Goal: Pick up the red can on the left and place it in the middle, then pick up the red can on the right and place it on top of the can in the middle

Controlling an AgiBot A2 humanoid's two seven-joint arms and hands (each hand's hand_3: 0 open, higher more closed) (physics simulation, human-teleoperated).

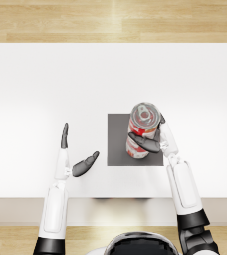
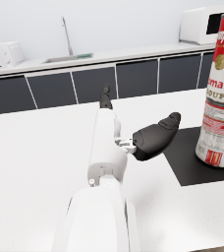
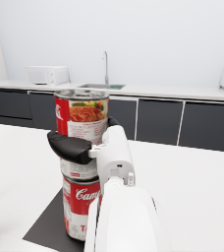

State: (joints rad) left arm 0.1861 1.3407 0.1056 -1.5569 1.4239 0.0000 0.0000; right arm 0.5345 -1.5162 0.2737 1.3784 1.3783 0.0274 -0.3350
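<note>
Gleaming red cans (image 1: 141, 130), stacked upright

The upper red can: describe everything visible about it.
The upper red can is a metal soup tin with a red and white label showing a picture of food, and a ridged silvery lid. It stands upright, stacked on the lower red can, which sits on the dark square mat on the white table. The right hand grips it around the side. The left hand stays apart from it.
</note>
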